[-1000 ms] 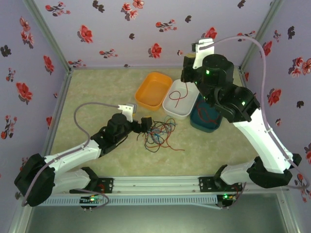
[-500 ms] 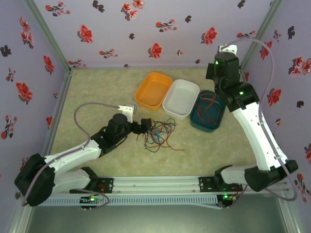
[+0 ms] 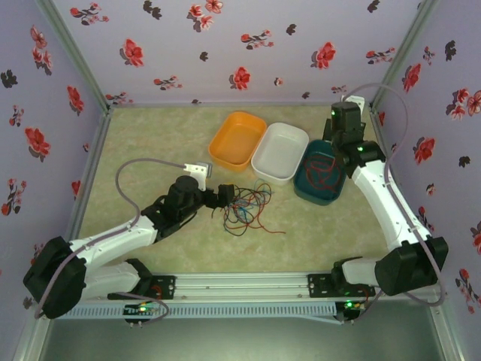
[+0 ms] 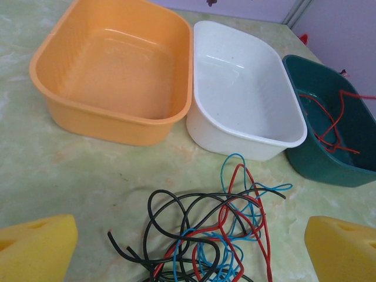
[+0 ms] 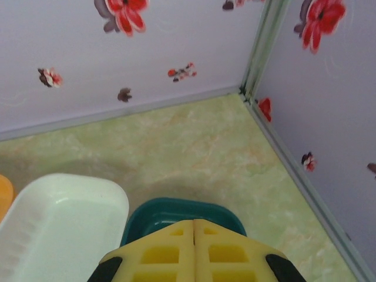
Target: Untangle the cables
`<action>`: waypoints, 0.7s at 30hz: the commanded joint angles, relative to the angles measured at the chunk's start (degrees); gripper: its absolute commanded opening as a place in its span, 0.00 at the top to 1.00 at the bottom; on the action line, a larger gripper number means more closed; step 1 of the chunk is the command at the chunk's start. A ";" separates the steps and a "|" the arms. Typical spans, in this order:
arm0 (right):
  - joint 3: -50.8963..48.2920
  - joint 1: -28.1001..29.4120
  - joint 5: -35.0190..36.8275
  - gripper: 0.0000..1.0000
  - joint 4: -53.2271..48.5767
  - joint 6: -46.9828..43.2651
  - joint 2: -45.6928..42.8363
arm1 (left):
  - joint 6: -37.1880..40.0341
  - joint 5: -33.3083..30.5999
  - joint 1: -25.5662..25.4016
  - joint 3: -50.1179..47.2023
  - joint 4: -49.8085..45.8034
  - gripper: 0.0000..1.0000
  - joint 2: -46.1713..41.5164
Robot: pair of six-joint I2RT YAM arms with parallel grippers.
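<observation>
Lying lower centre, the tangled cables sit before the wide-spread left gripper, far from the closed right gripper.

No legible text, label, brand, number or sign anywhere

An orange tray, a white tray and a teal tray stand side by side. Flowered walls enclose the table.

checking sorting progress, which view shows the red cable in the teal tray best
Left wrist: the red cable lies close and sharp in the teal tray. Top external shows it tiny; right wrist catches the tray's rim.
</observation>
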 commanded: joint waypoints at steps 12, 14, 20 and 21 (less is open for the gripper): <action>-9.46 -2.49 -6.93 1.00 0.96 8.20 2.16 | -0.63 -1.19 0.05 3.27 -2.89 0.00 2.47; -9.64 -2.93 -6.91 1.00 1.02 8.10 3.17 | -0.75 -1.15 0.14 3.35 -3.11 0.00 2.63; -8.76 -4.54 -4.87 1.00 2.77 5.85 6.97 | -0.91 -1.05 0.19 4.02 -3.63 0.00 3.64; -8.61 -4.74 -4.88 1.00 3.24 5.53 7.63 | -0.91 -1.06 0.15 4.15 -3.66 0.00 3.75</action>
